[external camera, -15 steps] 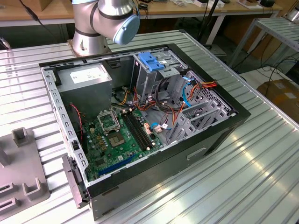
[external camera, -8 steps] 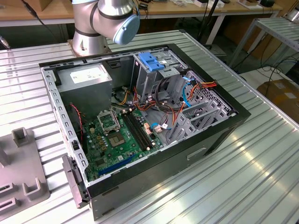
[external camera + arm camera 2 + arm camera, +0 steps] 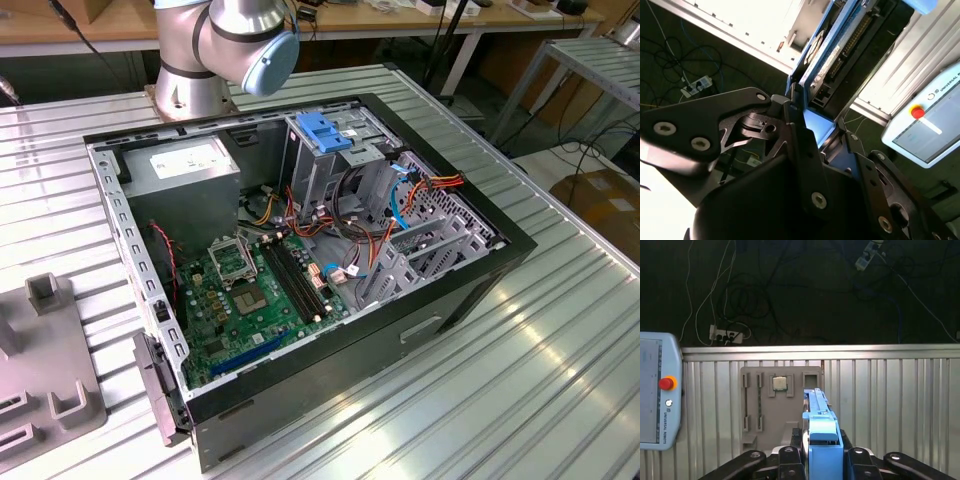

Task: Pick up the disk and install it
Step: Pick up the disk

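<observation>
**Blue-framed disk clamped in your claw, nose pointing straight out**

Grey fixture plate [image 3: 45, 380] sits at the exterior view's left on the ribbed metal counter [image 3: 540, 370]. The open computer case [image 3: 330, 400] takes the middle. Its drive cage with the blue handle [image 3: 325, 135] stands at the far side, a touch toward the exterior view's right.

Over to your wrist cameras. In the first wrist view the claw [image 3: 823, 455] is closed firmly on the disk [image 3: 816, 407], with the black fingers [image 3: 790, 457] squeezing the light-blue bracket from both sides. You're carrying it on edge. Its long axis runs straight out from the claw, away from the wrist, and the free end leads.

Past that free end in the same view lie the counter and the fixture plate, well apart from the disk, so it hangs in the air and touches nothing but the claw. The second wrist view backs that up: one end pinched, the rest reaching out beyond the fingertips.

My read is that the pick is done and the disk is not yet in the case. I can't tell how the claw stands relative to the cage.
</observation>
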You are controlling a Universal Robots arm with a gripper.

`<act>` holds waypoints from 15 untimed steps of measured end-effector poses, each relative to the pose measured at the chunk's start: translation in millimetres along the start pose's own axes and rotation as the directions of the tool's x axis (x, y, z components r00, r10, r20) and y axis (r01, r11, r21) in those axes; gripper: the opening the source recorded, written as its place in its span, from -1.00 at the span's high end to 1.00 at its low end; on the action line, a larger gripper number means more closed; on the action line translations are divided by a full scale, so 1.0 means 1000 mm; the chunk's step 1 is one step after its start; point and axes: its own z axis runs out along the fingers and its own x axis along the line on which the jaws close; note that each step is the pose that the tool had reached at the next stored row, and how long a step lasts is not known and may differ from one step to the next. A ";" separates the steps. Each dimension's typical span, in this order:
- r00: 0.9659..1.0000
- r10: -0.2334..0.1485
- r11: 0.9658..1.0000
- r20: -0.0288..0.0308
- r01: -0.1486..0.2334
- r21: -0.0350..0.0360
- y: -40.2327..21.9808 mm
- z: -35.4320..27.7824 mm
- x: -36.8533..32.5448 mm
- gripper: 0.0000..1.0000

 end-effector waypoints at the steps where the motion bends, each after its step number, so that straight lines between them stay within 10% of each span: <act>1: 1.000 0.000 1.000 0.000 0.000 0.000 0.0000 -0.0001 0.0000 0.26; 15: 1.000 0.000 1.000 0.000 0.000 0.000 -0.0034 -0.0003 -0.0001 0.26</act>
